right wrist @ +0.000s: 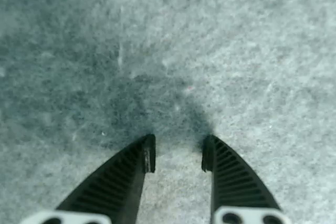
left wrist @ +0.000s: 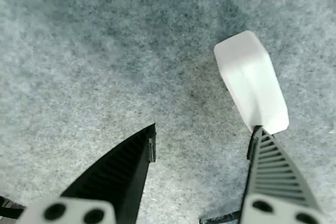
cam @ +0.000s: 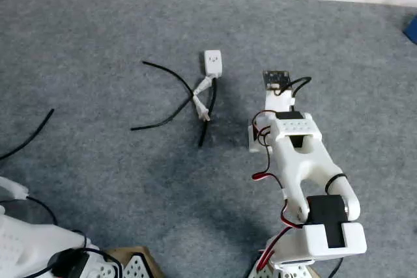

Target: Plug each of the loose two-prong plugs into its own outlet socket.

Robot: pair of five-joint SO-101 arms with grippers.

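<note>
Lying mid-carpet, the white outlet socket [cam: 213, 62] has one white plug [cam: 204, 86] right at its near end; cannot tell if it's seated. Touching that, a second plug [cam: 201, 109] lies loose on crossed black cables [cam: 166, 118]. My read is that it's not yet plugged and needs its own socket.

In the left wrist view a white block [left wrist: 252, 85], probably another socket, sits on the carpet. The left gripper [left wrist: 205, 132] is low beside it, fingers wide apart. One fingertip [left wrist: 262, 150] is at the block's end, and the block sits off to that side, not between the fingers. It looks like lining up for a grab, not centred yet.

The right gripper [right wrist: 178, 142] points down at grey carpet [right wrist: 168, 51], fingers partly apart and holding nothing.

In the high view an arm [cam: 303, 161] is stretched out, near the plugs but apart from them. The other arm [cam: 39, 245] reaches out from the near corner to the left edge. Sides unclear.
</note>
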